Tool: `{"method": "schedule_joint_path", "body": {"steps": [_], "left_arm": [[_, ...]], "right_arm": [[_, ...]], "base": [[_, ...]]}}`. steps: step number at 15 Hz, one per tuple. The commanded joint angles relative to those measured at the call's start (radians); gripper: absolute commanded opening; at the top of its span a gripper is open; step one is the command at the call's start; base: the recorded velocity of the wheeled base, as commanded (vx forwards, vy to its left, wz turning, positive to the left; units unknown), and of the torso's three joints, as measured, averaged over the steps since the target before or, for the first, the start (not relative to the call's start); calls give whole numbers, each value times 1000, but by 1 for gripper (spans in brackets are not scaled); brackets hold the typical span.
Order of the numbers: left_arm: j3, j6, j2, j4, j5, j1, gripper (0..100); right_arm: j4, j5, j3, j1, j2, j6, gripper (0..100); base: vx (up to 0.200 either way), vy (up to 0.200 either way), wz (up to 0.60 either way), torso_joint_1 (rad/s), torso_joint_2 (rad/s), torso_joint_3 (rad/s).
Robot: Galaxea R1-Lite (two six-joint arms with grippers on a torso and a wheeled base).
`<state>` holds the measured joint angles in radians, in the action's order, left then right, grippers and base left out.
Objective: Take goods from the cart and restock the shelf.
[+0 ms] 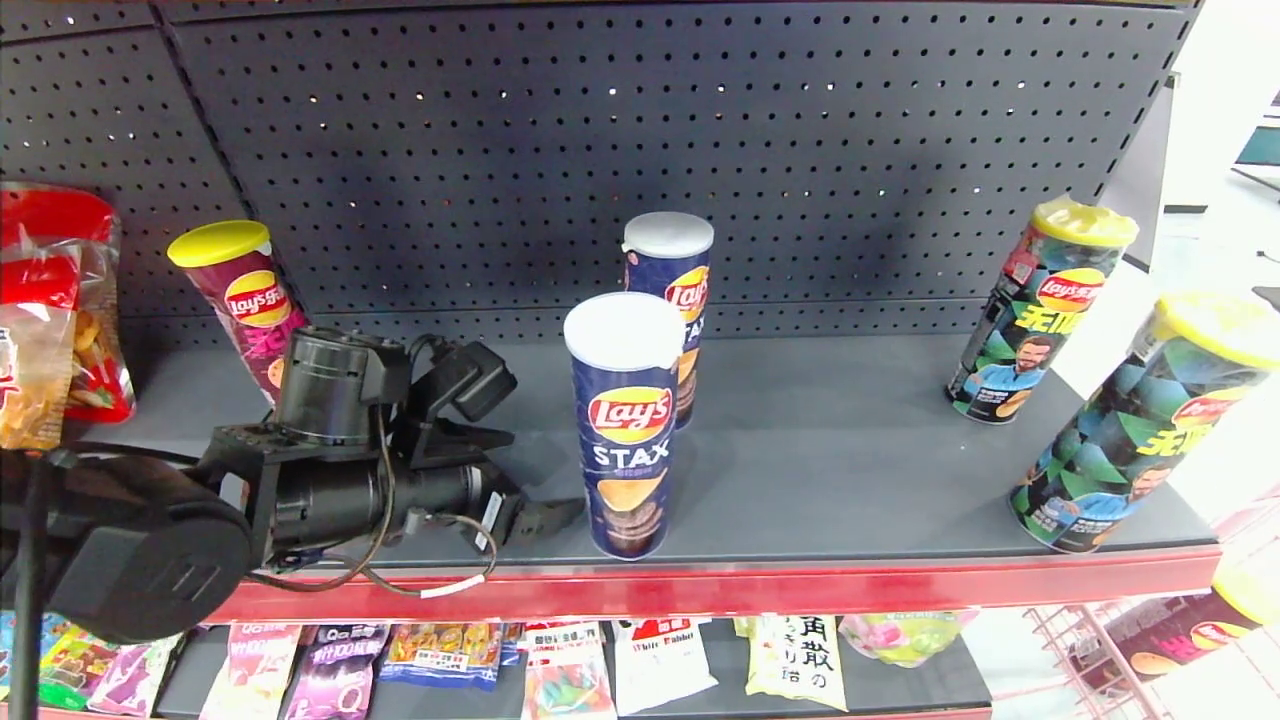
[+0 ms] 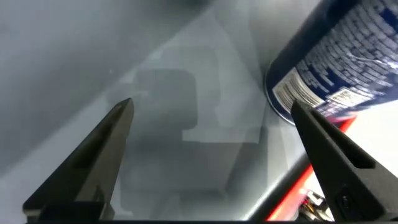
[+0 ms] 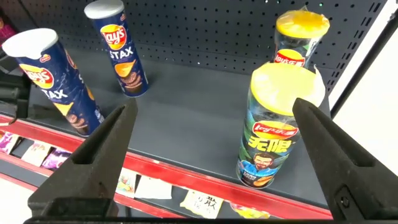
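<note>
Blue can [image 1: 628,420] stands just beside left gripper [image 2: 211,104], jaws apart.

On the shelf [image 1: 820,470], two cans stand near the middle: the front chip can [image 1: 625,420] by the front edge, and the rear chip can [image 1: 672,290] just behind it and slightly to the right. The left hand [image 2: 211,111] sits low over the shelf, just left of the front chip can. The left-end chip can [image 1: 245,300] stands at the back against the pegboard [image 1: 600,150], with a snack bag [image 1: 50,320] further left. At the right end, the right rear chip can [image 1: 1040,310] stands near the pegboard and the right front chip can [image 1: 1150,420] at the front corner. Snack packets [image 1: 560,665] lie on the lower shelf [image 1: 900,690] beneath.
</note>
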<state>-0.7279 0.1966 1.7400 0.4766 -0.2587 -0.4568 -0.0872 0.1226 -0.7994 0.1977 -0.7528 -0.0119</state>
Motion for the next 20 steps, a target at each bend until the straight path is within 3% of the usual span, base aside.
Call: {"method": "schedule_joint_path", "body": {"steps": [1, 12, 20], "left_arm": [[-22, 0, 23, 0, -1, -3, 100], [-82, 6, 69, 0, 1, -16, 100], [-56, 6, 55, 0, 4, -14, 100]], "right_arm": [[0, 0, 0, 0, -3, 0, 100], [0, 0, 0, 0, -11, 0, 100], [0, 0, 17, 0, -7, 0, 100]], "base": [[0, 0, 0, 0, 0, 0], [0, 0, 0, 0, 0, 0], [0, 0, 0, 0, 0, 0]]}}
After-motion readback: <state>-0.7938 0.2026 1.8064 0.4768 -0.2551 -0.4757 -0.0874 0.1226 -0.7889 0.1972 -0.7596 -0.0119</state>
